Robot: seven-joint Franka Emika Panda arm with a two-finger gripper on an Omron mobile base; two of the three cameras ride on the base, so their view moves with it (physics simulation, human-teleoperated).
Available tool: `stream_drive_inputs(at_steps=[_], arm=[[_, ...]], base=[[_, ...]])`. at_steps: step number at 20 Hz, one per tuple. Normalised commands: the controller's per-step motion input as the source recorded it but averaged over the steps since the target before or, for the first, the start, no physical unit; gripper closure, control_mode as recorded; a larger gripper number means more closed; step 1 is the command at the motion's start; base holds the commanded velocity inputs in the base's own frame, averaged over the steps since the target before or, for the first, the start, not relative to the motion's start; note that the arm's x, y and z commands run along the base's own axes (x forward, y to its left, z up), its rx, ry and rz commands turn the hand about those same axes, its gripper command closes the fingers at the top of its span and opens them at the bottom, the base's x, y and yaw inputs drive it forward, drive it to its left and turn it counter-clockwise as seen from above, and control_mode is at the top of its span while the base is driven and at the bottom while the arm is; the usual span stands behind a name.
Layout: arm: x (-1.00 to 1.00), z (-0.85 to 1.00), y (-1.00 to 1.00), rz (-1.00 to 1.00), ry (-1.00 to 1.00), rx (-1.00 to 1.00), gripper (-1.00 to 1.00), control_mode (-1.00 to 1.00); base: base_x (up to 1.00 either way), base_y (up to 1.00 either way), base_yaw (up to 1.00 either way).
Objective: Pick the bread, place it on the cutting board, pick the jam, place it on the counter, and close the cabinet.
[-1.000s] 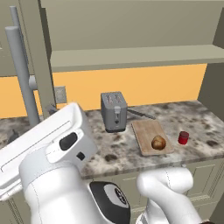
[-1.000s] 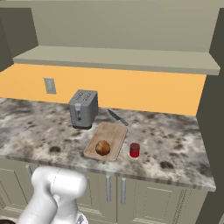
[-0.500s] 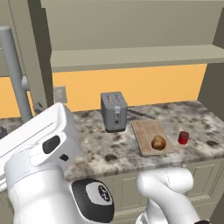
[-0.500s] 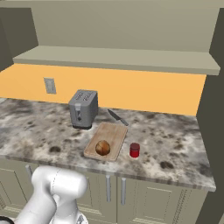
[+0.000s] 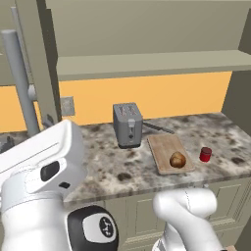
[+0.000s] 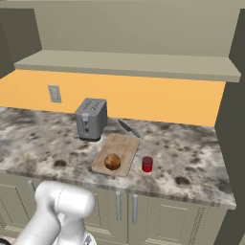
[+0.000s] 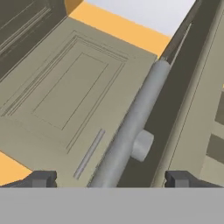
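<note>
Bread (image 6: 112,161) is sitting on the cutting board (image 6: 122,146) and the jam (image 6: 147,164) is standing just beside the board's right edge on the counter (image 6: 196,158) — so, judging by how things lie, both placing steps are done and only the cabinet is left. In the left base view the same pair is showing: bread (image 5: 177,159) on the cutting board (image 5: 165,145), jam (image 5: 205,154) on the marble to its right, neither one touched by the arm.

What is changing over the last second is the arm itself: in the left base view its white link is swinging further left and slightly downward beside the open cabinet door (image 5: 37,73) with its long bar handle (image 5: 19,81), while nothing on the counter is shifting. That suggests the closing of the door is now being taken in hand.

From the hand view, the gripper (image 7: 111,178) is looking along the door's panelled face (image 7: 65,87), with the grey bar handle (image 7: 131,127) and its short mounting post running up between the two dark fingertips (image 7: 41,178). The jaws are standing spread wide, released, holding nothing; whether a finger is already touching the handle I cannot tell.

A toaster (image 6: 91,118) and a knife (image 6: 129,128) are lying behind the board, well clear.
</note>
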Motion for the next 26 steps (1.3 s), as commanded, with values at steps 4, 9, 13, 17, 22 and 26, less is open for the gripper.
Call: stream_drive_inputs(at_steps=[4,9,13,17,22,26], arm=[[0.32,0.00,-0.18,-0.21,-0.08,0.02,-1.00,-1.00],[0.46,0.00,-0.22,-0.21,-0.08,0.03,-1.00,-1.00],[0.57,0.00,-0.29,-0.21,-0.08,0.05,-1.00,-1.00],[0.63,0.00,-0.39,-0.19,-0.09,0.08,-1.00,-1.00],[0.75,0.00,-0.48,-0.14,-0.08,0.10,-1.00,-1.00],[0.73,0.00,-0.44,-0.12,-0.07,0.09,-1.00,-1.00]], base=[[0.00,0.00,0.00],[0.00,0.00,0.00],[0.00,0.00,0.00],[0.00,0.00,0.00],[0.00,0.00,0.00],[0.00,0.00,0.00]])
